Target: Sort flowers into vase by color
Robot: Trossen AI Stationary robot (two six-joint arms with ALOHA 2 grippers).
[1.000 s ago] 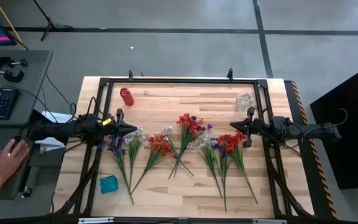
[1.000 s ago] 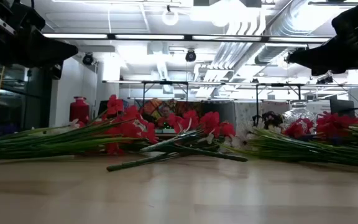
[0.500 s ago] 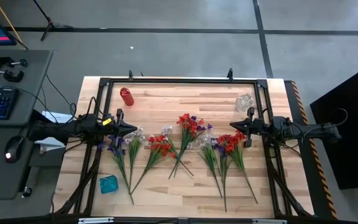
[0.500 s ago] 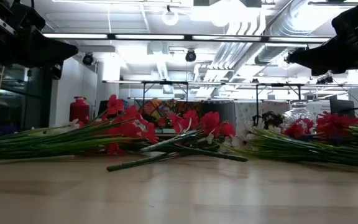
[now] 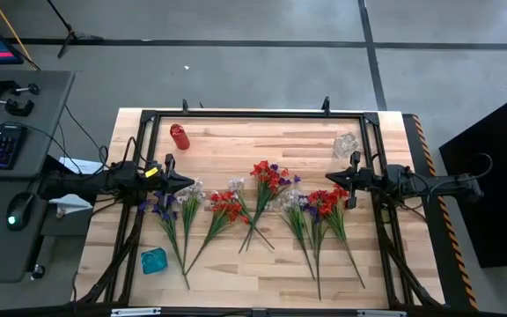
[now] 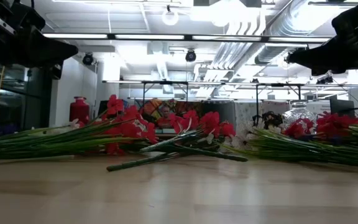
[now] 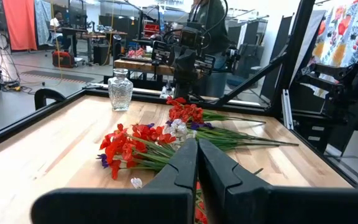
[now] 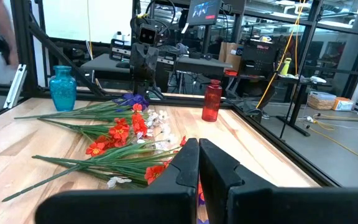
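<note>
Flowers (image 5: pixel 253 207) spread in a loose row across the middle of the worktop (image 5: pixel 262 264), blossoms toward the far edge, long green stems trailing toward the near edge. Long axis of nearly every sprig running far-to-near, so crosswise to both arms, which reach in from the two sides. Three rough bunches: purple and white under the left end effector (image 5: pixel 181 183), red with purple and white in the centre, red and white beside the right end effector (image 5: pixel 340 185).

Left end effector clenched, grasping nothing, hovering above the blossom heads of the leftmost bunch; stems of that bunch lying away from it toward the near edge and the blue vase (image 5: pixel 153 261). Right end effector likewise clenched and empty, poised just above the red heads of the rightmost bunch, stems again running off toward the near edge. Centre bunch between the two, about equally far from each.

Red vase (image 5: pixel 179 136) at the far left corner region, clear glass vase (image 5: pixel 346 144) at the far right, near the right arm. No sprig in any vase yet, so sorting judged not begun. Likely need before any pick: fingers parted, then a descent onto a stem just behind its blossoms, closing across the stem's axis.
</note>
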